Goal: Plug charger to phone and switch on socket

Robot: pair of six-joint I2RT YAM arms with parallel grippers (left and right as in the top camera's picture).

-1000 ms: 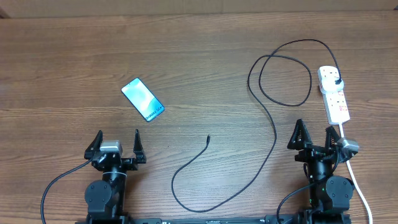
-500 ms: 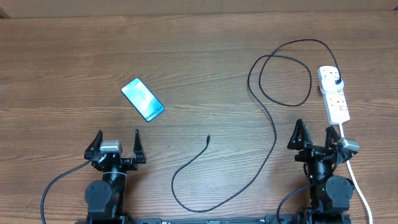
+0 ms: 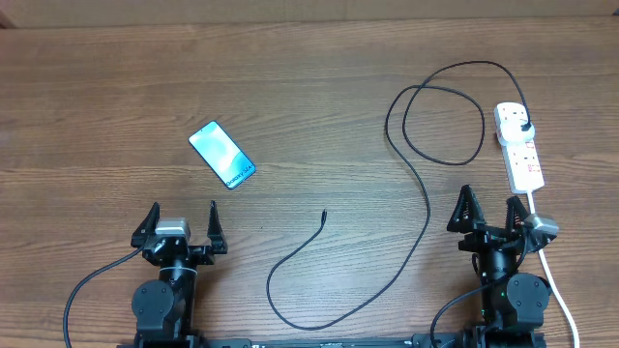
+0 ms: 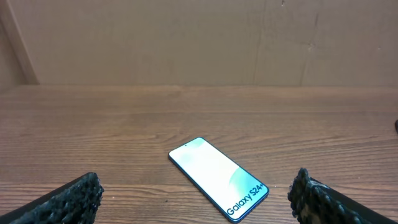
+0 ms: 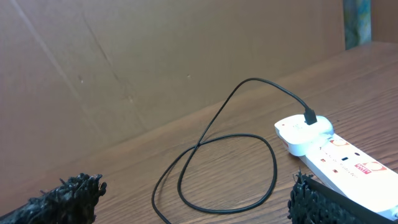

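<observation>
The phone [image 3: 221, 155] lies face up at the left of the table, its blue-teal screen lit; it also shows in the left wrist view as the phone [image 4: 218, 177], just ahead of my jaws. My left gripper [image 3: 181, 221] is open and empty, near the table's front edge. The charger [image 3: 423, 198], a thin black cable, loops across the right half; its connector tip [image 3: 324, 213] rests free mid-table and its plug [image 3: 523, 127] sits in the socket [image 3: 519, 147]. My right gripper [image 3: 491, 209] stands open beside the socket's near end, holding nothing. The charger loop [image 5: 227, 168] and socket [image 5: 336, 158] show ahead.
The socket's white cord [image 3: 556, 290] runs down the right edge past my right arm. A brown cardboard wall [image 4: 199, 40] closes the far side of the table.
</observation>
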